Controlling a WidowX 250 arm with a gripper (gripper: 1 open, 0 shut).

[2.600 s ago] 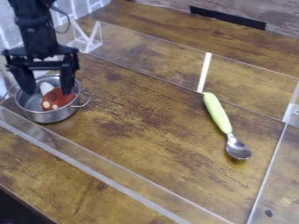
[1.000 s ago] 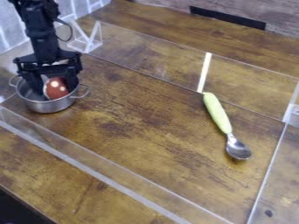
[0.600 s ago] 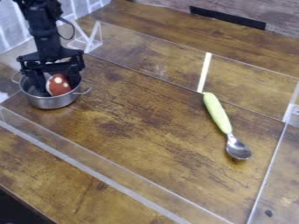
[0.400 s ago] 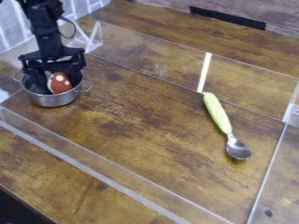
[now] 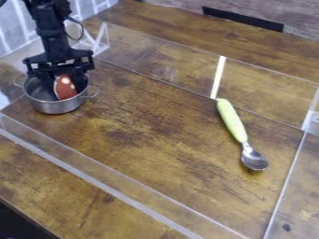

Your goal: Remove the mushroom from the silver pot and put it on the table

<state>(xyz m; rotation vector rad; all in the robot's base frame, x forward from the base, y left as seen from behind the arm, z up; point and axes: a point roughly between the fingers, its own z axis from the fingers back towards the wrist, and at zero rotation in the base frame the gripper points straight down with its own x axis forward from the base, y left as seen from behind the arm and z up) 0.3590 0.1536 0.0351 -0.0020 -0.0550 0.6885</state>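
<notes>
Since the earlier frames, the gripper [image 5: 59,82] has stayed down in the silver pot [image 5: 52,101] at the upper left of the frame, and its jaws have drawn in from wide to narrow, one on each side of the mushroom [image 5: 63,88]. They look pressed against the red-brown cap, so I judge the mushroom gripped, though the fingertips are partly hidden by the pot's rim and the contact cannot be seen clearly. The mushroom sits inside the pot, directly beneath the downward-pointing gripper, not to one side of it; its stem is hidden, so which way its long axis lies cannot be told.

The coming move is probably a straight lift clear of the rim, then a carry across to bare table [image 5: 149,131]. The pot wall rings the gripper closely, so a sideways pull before rising could drag the pot along. A clear plastic stand [image 5: 88,37] rises just behind the arm, toward the top of the frame. The spoon [image 5: 237,131] with its yellow-green handle lies well apart at the right, leaving open wood in between for setting down.
</notes>
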